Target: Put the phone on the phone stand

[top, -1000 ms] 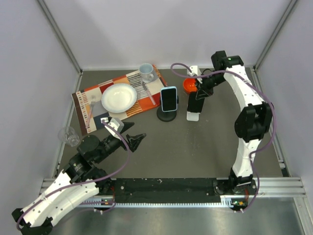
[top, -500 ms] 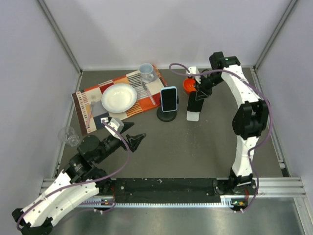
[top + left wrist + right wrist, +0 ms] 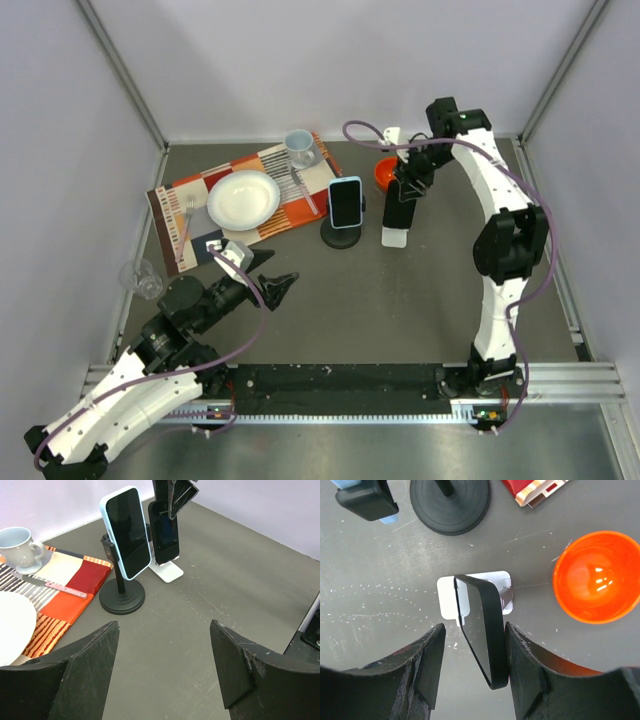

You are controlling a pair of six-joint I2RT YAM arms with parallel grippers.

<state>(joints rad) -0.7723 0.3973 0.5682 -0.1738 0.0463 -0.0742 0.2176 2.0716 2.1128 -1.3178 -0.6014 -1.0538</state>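
Observation:
A black phone (image 3: 399, 210) leans upright on the white phone stand (image 3: 395, 238) right of centre; both also show in the left wrist view, phone (image 3: 165, 535) and stand (image 3: 166, 571). My right gripper (image 3: 408, 183) hangs over the phone's top edge. In the right wrist view the phone (image 3: 482, 630) stands between the open fingers of the right gripper (image 3: 475, 630). The right finger touches its back and the left finger stands apart from its screen, with the stand (image 3: 451, 597) below. My left gripper (image 3: 275, 272) is open and empty, high over the table at the near left.
A light-blue phone (image 3: 346, 201) sits on a black round-based stand (image 3: 340, 238) just left of the white stand. An orange bowl (image 3: 386, 174) lies behind. A striped placemat (image 3: 190, 195) holds a white plate (image 3: 243, 198), a cup (image 3: 299, 146) and cutlery. A glass (image 3: 142, 277) stands at the left.
My right wrist has shifted slightly back and left above the black phone. The phone stays on the white stand. The left arm has not moved.

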